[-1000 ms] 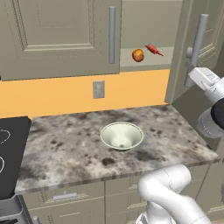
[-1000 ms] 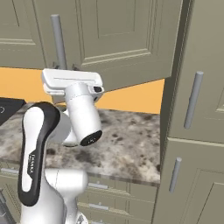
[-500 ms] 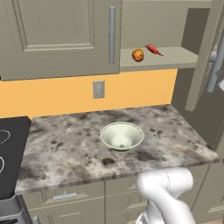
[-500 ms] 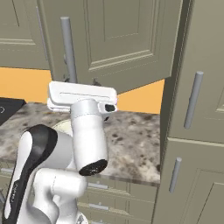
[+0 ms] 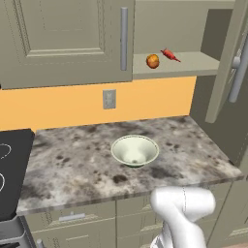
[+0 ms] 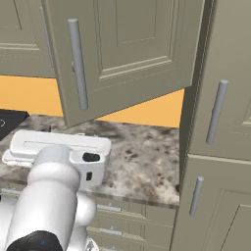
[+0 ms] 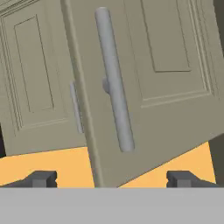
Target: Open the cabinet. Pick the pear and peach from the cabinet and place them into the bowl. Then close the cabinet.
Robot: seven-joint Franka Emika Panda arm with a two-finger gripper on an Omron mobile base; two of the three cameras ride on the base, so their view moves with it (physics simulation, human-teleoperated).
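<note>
No text, label, brand, number or sign can be read anywhere. The cabinet [image 5: 63, 38] doors are plain panels. The wall outlet [image 5: 109, 99], at 12 o'clock from the bowl [image 5: 135, 150], carries no marking.

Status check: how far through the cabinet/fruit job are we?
Done: the cabinet's right door is swung open. In hand: nothing; the hand is open, facing the door handle. Left: the peach sits on the shelf, the pear isn't visible, the bowl is empty, and the door needs closing.

Peach [image 5: 152, 61] on cabinet shelf [image 5: 193, 64]; bowl [image 5: 135, 150] on countertop [image 5: 72, 164].
</note>
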